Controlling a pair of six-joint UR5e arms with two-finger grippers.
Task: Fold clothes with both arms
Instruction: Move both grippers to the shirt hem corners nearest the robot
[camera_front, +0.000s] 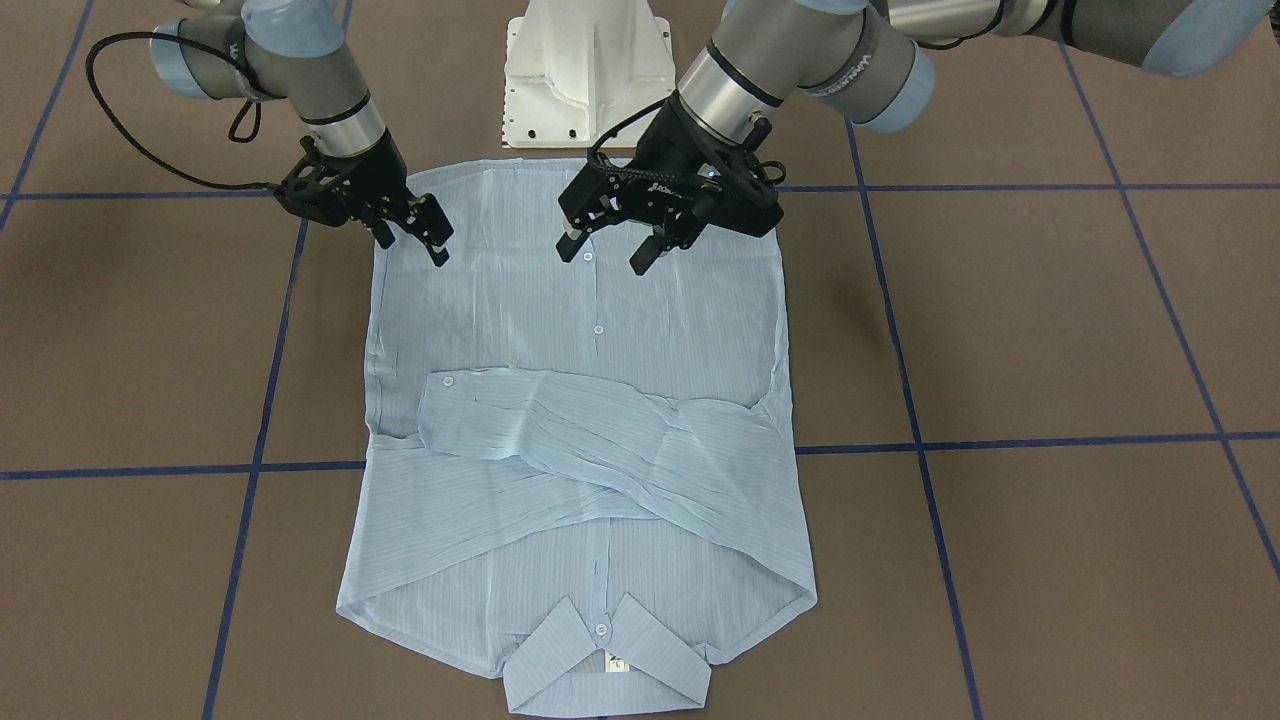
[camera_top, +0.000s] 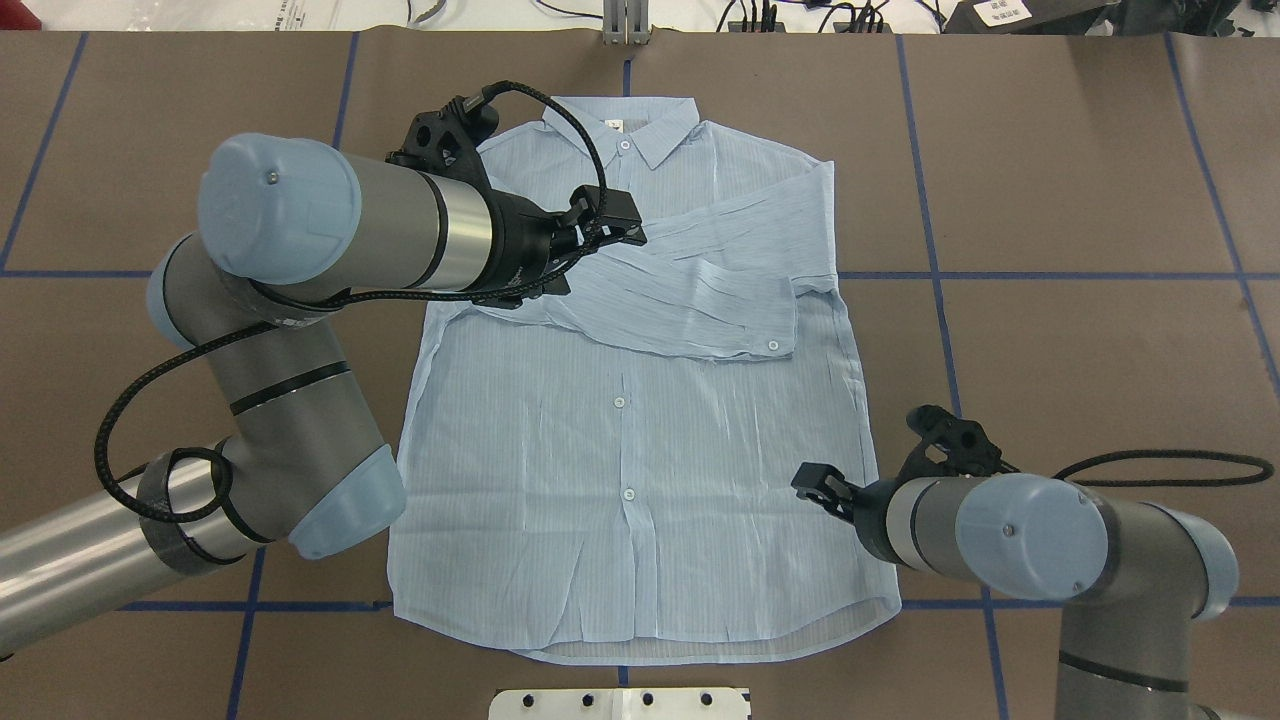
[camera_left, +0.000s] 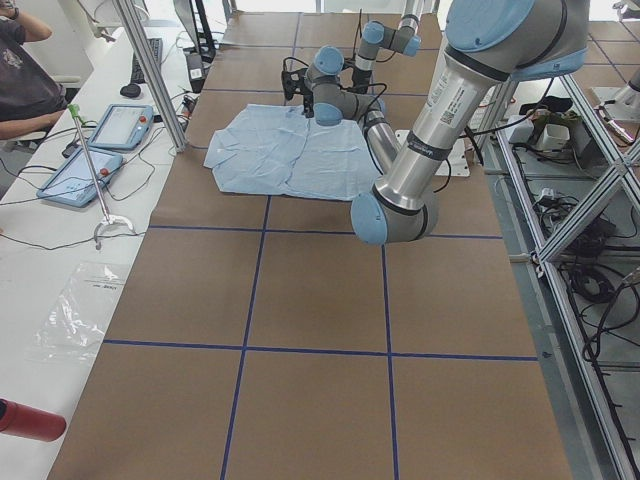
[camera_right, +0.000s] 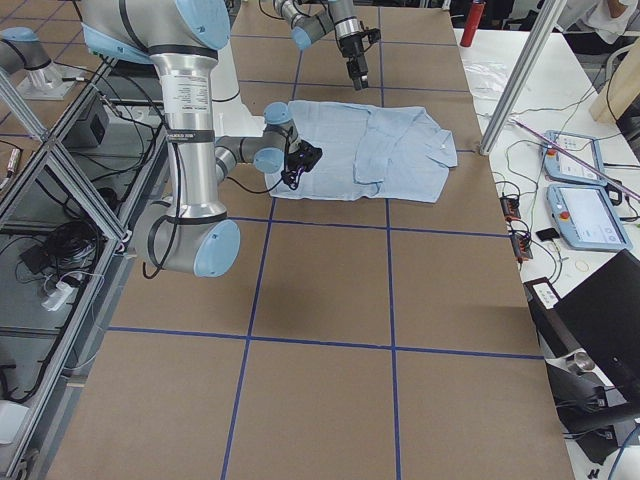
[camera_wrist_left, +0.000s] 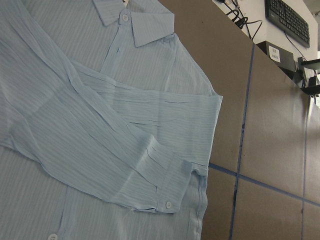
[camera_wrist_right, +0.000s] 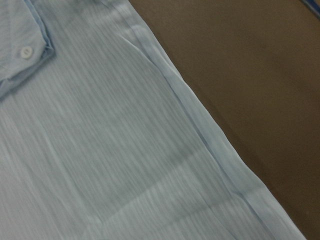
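The light-blue striped shirt (camera_front: 600, 330) (camera_top: 620, 470) lies flat, front up and buttoned. Its collar (camera_front: 605, 665) points away from the robot, and both sleeves (camera_top: 690, 290) (camera_wrist_left: 115, 135) are folded across the chest. My left gripper (camera_front: 607, 250) (camera_top: 615, 225) hangs well above the shirt, open and holding nothing. My right gripper (camera_front: 412, 245) (camera_top: 815, 485) hovers low over the shirt's side edge near the hem, its fingers apart and nothing between them. That edge (camera_wrist_right: 210, 145) shows close up in the right wrist view.
The white pedestal base (camera_front: 585, 70) (camera_top: 620, 703) stands just behind the hem. Blue tape lines (camera_front: 1000, 440) cross the brown table top. A side bench holds teach pendants (camera_left: 120, 125) (camera_right: 580, 215), a plastic bag (camera_left: 80, 310) and a red bottle (camera_left: 30, 420). A person (camera_left: 25, 70) sits there.
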